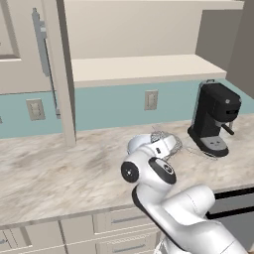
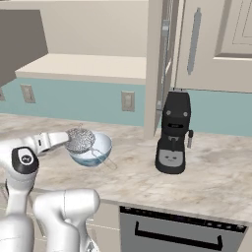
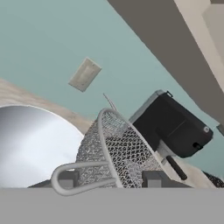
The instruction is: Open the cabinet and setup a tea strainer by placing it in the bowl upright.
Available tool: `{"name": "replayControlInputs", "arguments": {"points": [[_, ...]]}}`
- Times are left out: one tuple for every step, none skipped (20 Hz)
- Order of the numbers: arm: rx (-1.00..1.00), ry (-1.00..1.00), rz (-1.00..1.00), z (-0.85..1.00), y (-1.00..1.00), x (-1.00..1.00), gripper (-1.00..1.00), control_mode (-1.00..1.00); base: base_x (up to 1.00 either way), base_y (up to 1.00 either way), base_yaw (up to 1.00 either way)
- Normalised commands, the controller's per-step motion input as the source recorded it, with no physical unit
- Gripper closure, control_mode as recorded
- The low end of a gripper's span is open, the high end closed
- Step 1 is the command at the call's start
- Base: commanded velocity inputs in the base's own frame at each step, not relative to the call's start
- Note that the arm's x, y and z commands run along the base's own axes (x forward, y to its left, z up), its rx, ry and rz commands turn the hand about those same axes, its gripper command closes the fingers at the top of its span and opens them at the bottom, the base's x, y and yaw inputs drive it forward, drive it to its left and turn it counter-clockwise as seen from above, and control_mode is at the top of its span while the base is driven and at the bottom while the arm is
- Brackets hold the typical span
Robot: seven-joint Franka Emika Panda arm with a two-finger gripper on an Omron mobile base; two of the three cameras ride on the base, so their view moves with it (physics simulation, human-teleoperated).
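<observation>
hand view: the gripper (image 3: 109,179) has its two dark finger tips one on each side of the tea strainer (image 3: 120,151), and the mesh basket sits between them, so the jaws are partly closed and clamped on it. a bent wire loop of the strainer comes out at the lower left of the basket, and a thin wire rim goes over its top. no brand, label or writing can be read in any view; the surfaces are plain.

just beside the strainer in the hand view is the white inside of the bowl (image 3: 30,144). in the right base view the strainer (image 2: 80,139) hangs at the end of the white arm, above the left rim of the bowl (image 2: 98,150); i cannot tell if it touches the rim. the bowl stands on the marble-like counter (image 2: 211,177), pale blue outside. in the left base view the strainer (image 1: 163,137) is partly hidden behind the arm.

to the right of the bowl, well apart from it, stands a black coffee machine (image 2: 173,140) on the same counter. on the blue-green wall behind there is a beige wall socket (image 2: 128,101).

higher up, the cabinet (image 2: 211,44) is open: one door (image 2: 165,59) stands edge-on with its grey bar handle, and the pale shelf (image 1: 144,67) inside is visible.
</observation>
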Motion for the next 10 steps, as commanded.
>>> {"name": "replayControlInputs", "arguments": {"points": [[0.0,0.12,0.0,-0.22,0.23,0.53,1.0,-1.0,0.0,0.0,0.0],[-0.03,0.09,0.0,-0.24,0.16,0.59,1.0,-1.0,0.0,0.0,0.0],[-0.02,0.04,0.0,-0.19,0.19,0.51,1.0,-1.0,0.0,0.0,0.0],[-0.02,0.0,0.0,-0.18,0.19,0.39,1.0,-1.0,0.0,0.0,0.0],[-0.03,0.0,0.0,-0.24,0.24,0.39,1.0,-1.0,0.0,0.0,0.0],[-0.01,0.0,0.0,-0.31,0.28,0.36,1.0,-1.0,0.0,0.0,0.0],[0.0,0.01,0.0,-0.32,0.24,0.29,1.0,-1.0,0.0,0.0,0.0],[0.0,0.0,0.0,-0.31,0.2,0.22,1.0,-1.0,0.0,0.0,0.0],[0.0,0.02,0.0,-0.36,0.13,0.24,1.0,-1.0,0.0,0.0,0.0],[0.0,0.03,0.0,-0.36,0.0,0.3,1.0,-1.0,0.0,0.0,0.0]]}}
